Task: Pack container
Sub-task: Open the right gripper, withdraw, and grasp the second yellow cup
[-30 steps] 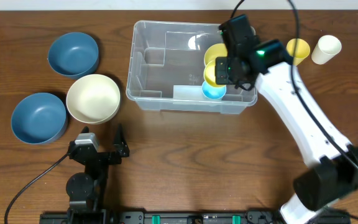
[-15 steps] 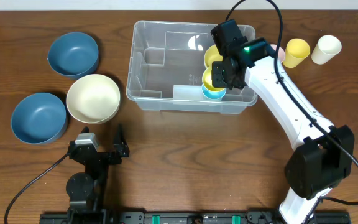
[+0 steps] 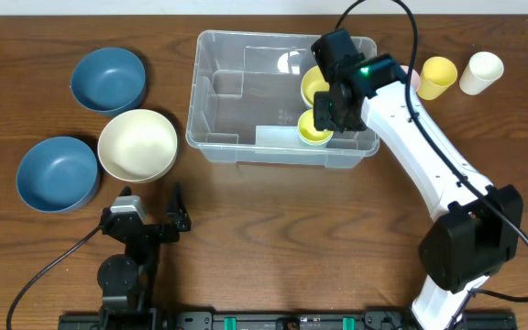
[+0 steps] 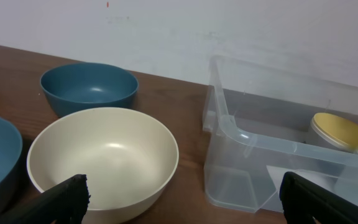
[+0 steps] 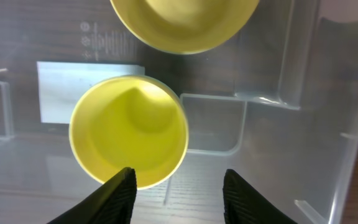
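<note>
Wide brown table [image 3: 273, 238] first. At its far centre, the clear container [image 3: 255, 101], open top up, floor mostly bare, so plenty of room left for packing. Over its right end, the white right arm [image 3: 429, 156], reaching in from the near right corner.

Off to the left, well apart from the bin, three bowls waiting mouth up, none nested: cream bowl [image 3: 137, 145] nearest the bin, far blue bowl [image 3: 108, 80] and near blue bowl [image 3: 57, 173] beside it. Parked low in front of them, the left gripper [image 4: 184, 186], fingers spread wide with nothing between. Idle, by the look of it.

Inside the container's right end, a wide yellow cup [image 3: 313, 84] about midway between the far and front walls and a small yellow cup [image 3: 312, 130] just beside it, upright near the front wall. Tucked into one end, presumably to save floor for the big bowls.

Directly above that small cup, the right gripper [image 5: 180, 190], fingers parted, one close by the rim yet not pinching. Reads as letting go rather than gripping.

Beyond the bin's right wall, an outside yellow cup [image 3: 438, 75] and a cream cup [image 3: 480, 71] side by side, likely next in.
</note>
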### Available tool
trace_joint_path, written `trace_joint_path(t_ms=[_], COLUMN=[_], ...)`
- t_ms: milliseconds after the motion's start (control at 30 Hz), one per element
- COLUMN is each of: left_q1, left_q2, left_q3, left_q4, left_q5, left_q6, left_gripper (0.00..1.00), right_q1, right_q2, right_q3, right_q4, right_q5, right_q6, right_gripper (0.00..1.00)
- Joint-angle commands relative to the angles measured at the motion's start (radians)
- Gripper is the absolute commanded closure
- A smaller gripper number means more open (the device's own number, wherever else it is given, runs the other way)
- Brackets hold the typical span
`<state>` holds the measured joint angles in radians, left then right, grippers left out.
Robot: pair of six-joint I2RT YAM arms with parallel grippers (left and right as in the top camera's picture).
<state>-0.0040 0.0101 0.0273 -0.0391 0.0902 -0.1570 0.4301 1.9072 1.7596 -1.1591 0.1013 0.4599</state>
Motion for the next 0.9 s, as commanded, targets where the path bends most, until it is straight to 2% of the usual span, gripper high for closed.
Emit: trace_joint_path(t_ms=[0, 67, 133, 333, 467, 867], left_q1=[-0.004, -0.004, -0.004, -0.004, -0.004, -0.004], left_q2=[-0.005, -0.005, -0.005, -0.005, -0.005, -0.005], left_q3=[-0.023, -0.023, -0.023, -0.023, -0.023, -0.023], left_q4=[-0.024, -0.024, -0.024, -0.024, -0.024, -0.024], left_q5=[0.003, 0.003, 0.003, 0.003, 0.003, 0.003], left_q6=[0.005, 0.005, 0.005, 0.005, 0.005, 0.005], left_gripper=[0.02, 0.02, 0.02, 0.02, 0.02, 0.02], right_q1=[-0.053, -0.103, -0.167, -0.393, -0.489, -0.585], right_q2=[-0.005, -0.005, -0.005, 0.026, 0.088, 0.279], right_q3=[0.130, 0.190, 0.225, 0.216, 0.216, 0.216], right_q4=[-0.032, -0.058, -0.064, -0.026, 0.006, 0.159], right_q5=[0.010, 0.027, 0.033, -0.003, -0.040, -0.045], right_q6=[-0.024, -0.031, -0.040, -0.047, -0.058, -0.055], right_gripper=[0.48, 0.41, 0.39, 0.39, 0.40, 0.43])
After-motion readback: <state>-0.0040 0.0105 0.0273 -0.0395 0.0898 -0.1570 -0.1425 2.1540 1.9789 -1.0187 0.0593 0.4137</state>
